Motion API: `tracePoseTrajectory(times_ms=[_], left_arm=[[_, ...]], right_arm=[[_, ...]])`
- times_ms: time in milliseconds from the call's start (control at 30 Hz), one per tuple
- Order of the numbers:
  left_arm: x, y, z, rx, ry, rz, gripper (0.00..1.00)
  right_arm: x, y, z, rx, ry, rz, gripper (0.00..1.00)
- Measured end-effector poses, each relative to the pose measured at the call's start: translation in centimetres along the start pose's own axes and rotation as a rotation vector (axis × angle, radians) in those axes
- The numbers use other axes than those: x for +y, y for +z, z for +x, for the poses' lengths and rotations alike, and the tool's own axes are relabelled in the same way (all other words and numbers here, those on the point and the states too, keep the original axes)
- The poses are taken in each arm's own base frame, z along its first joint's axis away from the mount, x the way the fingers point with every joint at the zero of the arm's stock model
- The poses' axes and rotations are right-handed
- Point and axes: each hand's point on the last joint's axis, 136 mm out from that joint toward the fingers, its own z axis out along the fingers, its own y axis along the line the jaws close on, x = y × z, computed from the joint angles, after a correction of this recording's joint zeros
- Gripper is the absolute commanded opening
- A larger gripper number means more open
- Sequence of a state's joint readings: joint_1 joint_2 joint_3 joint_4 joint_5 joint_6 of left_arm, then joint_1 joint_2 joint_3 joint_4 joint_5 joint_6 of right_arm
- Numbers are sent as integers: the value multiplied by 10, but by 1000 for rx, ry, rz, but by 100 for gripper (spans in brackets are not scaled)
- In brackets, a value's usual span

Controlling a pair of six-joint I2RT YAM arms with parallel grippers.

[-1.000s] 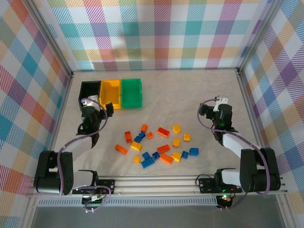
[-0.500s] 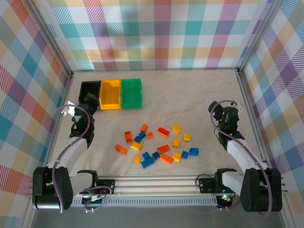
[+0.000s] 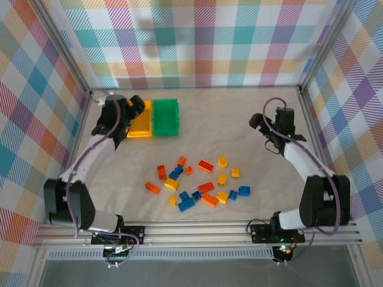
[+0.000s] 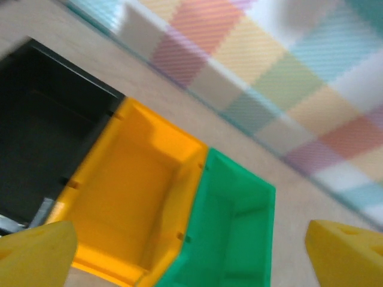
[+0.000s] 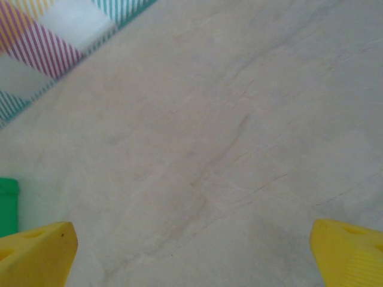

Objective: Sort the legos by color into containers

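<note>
Twenty or so small bricks (image 3: pixel 197 182), orange, blue and yellow, lie scattered at the near middle of the table (image 3: pixel 239 119). At the far left, a black bin (image 4: pixel 42 137), yellow bin (image 4: pixel 140 197) and green bin (image 4: pixel 230 233) touch in a row and look empty, probably grouped for short drops. The left gripper (image 4: pixel 191 257) hovers above them, fingers spread, holding nothing. The right gripper (image 5: pixel 191 257) hangs over bare table at the far right, also spread. Open tabletop surrounds the pile, and checked walls (image 3: pixel 197 42) fence three sides.
</note>
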State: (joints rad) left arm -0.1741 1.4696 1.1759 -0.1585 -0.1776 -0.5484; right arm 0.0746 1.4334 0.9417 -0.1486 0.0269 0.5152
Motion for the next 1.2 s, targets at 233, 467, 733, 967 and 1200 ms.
tracePoseTrajectory(times_ms=[233, 467, 733, 967, 1200], left_arm=[[-11, 64, 54, 231, 212, -131, 77], [25, 101, 96, 360, 336, -271, 72], [29, 123, 116, 404, 395, -287, 51], [12, 121, 132, 426, 429, -247, 27], [-15, 112, 156, 443, 490, -193, 12]], right_arm=[[11, 12, 64, 207, -160, 73, 100], [7, 10, 66, 210, -190, 97, 100], [8, -1, 59, 172, -202, 95, 100], [10, -10, 50, 130, -207, 97, 100], [8, -10, 48, 123, -208, 108, 100]])
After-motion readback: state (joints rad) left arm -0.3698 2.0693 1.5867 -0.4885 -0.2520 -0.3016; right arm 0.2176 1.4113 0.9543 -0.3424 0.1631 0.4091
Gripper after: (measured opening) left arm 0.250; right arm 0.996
